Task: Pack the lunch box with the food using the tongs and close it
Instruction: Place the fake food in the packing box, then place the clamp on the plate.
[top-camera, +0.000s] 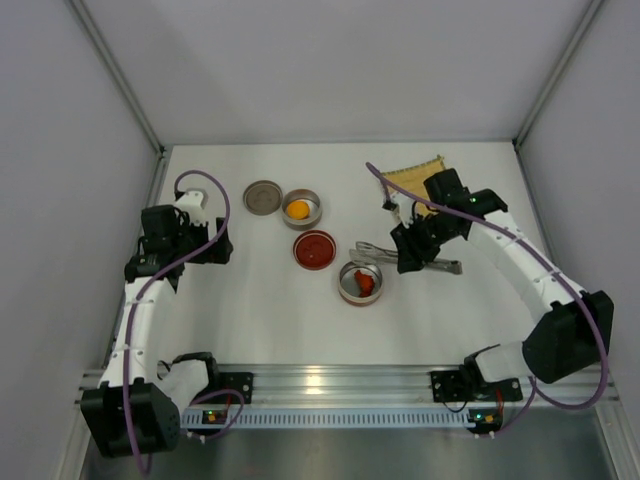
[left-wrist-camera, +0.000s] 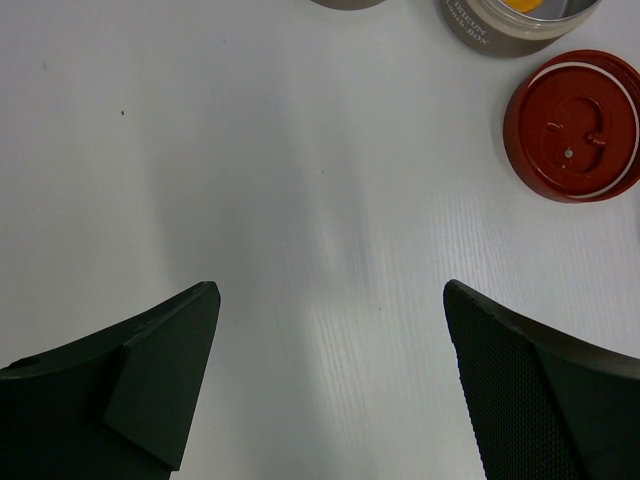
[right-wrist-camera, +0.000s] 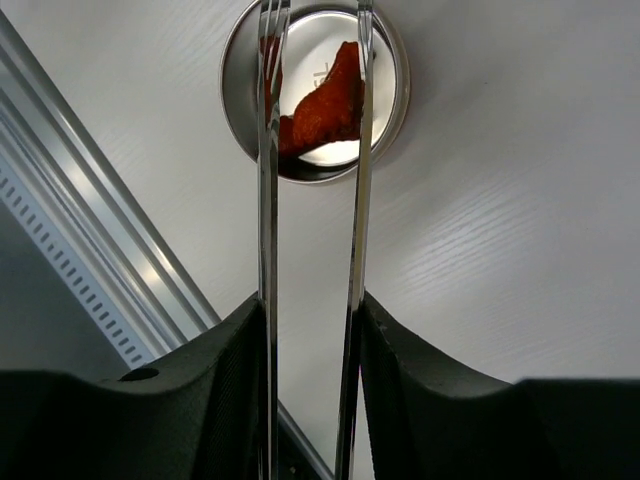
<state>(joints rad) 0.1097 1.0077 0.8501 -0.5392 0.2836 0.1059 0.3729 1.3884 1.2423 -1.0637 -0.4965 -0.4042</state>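
nearest you, your right tool (right-wrist-camera: 310, 400) is closed on the tongs (right-wrist-camera: 268, 200): its 2 dark fingers (right-wrist-camera: 215, 390) press on the outside of the 2 thin metal arms near their middle. the tongs themselves stand partly open, with a clear gap between the arms along the whole length. their forked tips reach over the steel bowl (right-wrist-camera: 392, 70), 1 tip on each side of the dark red food (right-wrist-camera: 325, 110) lying inside it. the right-hand arm crosses the edge of that piece, but you cannot tell from here whether it touches. no writing shows on the tongs, but small marks show on the floor of the steel bowl.

your left tool (left-wrist-camera: 330, 380) is spread wide, holds nothing, and hangs over bare worktop (left-wrist-camera: 250, 180), well apart from the bowls.

a little farther out lies the red lid (left-wrist-camera: 575, 125), flat on the worktop, beside the steel bowl. it has moulded shapes on its face but no lettering you can read.

beyond it stands the tan bowl (left-wrist-camera: 500, 30) with the round orange food (top-camera: 298, 209) inside. dark print runs along its wall; it is cut off by the frame and too small to read for certain, though it seems to end in "box". the grey-brown lid (top-camera: 262, 196) lies just beside it.

farthest, behind the right arm, lies the bamboo mat (top-camera: 415, 177).
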